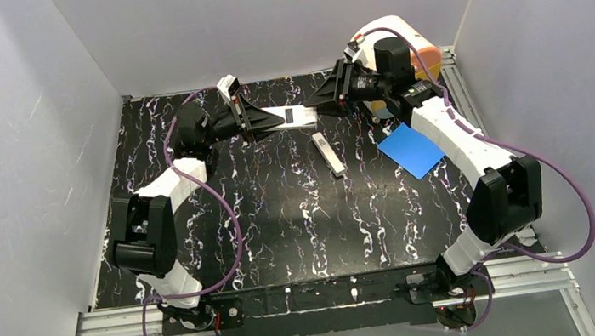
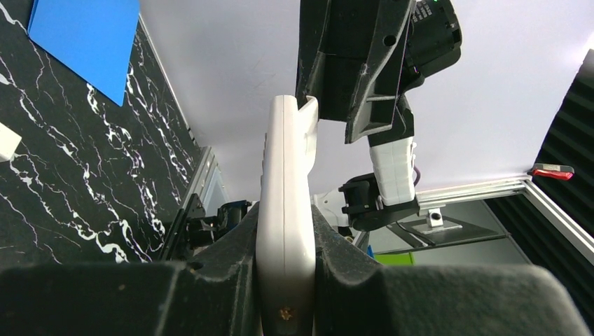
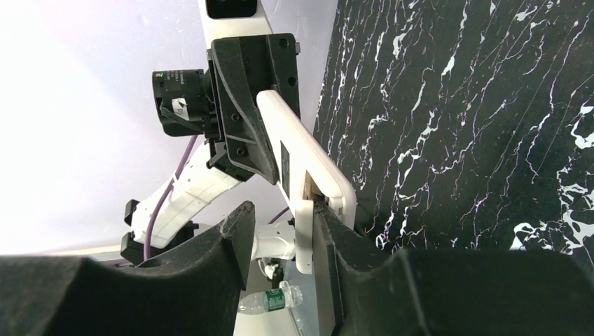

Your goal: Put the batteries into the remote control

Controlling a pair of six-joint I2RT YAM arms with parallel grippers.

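Over back of table (image 1: 283, 221): remote control (image 1: 294, 115) held off the surface, roughly level between the two arms, dark rectangle showing on top in the overhead view.
left gripper (image 1: 264, 118): clamped tight on one end of the remote, a pad flat on each side. Its wrist view shows the remote edge-on, running straight out from the jaws.
right gripper (image 1: 327, 97): at the remote's free end, part-open, nothing clamped as far as I can tell.
white flap (image 3: 305, 238): thin cover-like piece sticking off the remote's end. It sits between the right gripper's fingers (image 3: 343, 259), against one of them, with a gap on the other side.
batteries: not made out in any view, none in either gripper, compartment contents hidden.
white bar (image 1: 328, 154): loose on the table, just in front of the held remote, apart from both grippers.
blue sheet (image 1: 410, 151): flat on the table beside the right arm.
progress: early, my read. Remote is up and braced and the flap looks part lifted. No battery loaded that I can see.
left to do: free the flap fully, fetch the batteries, seat them, close up.
remote vs grippers: inside the left jaws, its tip touching or just beside the right fingertips.
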